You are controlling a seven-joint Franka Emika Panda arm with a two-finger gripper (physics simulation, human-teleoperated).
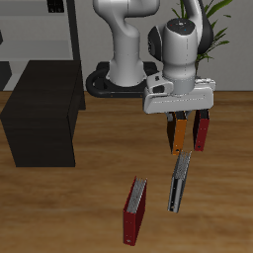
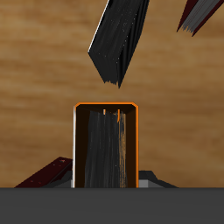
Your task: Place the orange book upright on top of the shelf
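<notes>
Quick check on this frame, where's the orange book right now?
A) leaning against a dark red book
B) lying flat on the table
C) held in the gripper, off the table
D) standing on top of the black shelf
C: the orange book hangs between the fingers of the gripper, clear of the table; the shelf top is bare.

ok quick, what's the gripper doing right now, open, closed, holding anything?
Gripper: closed on the orange book, held upright and lifted clear of the table.
</notes>
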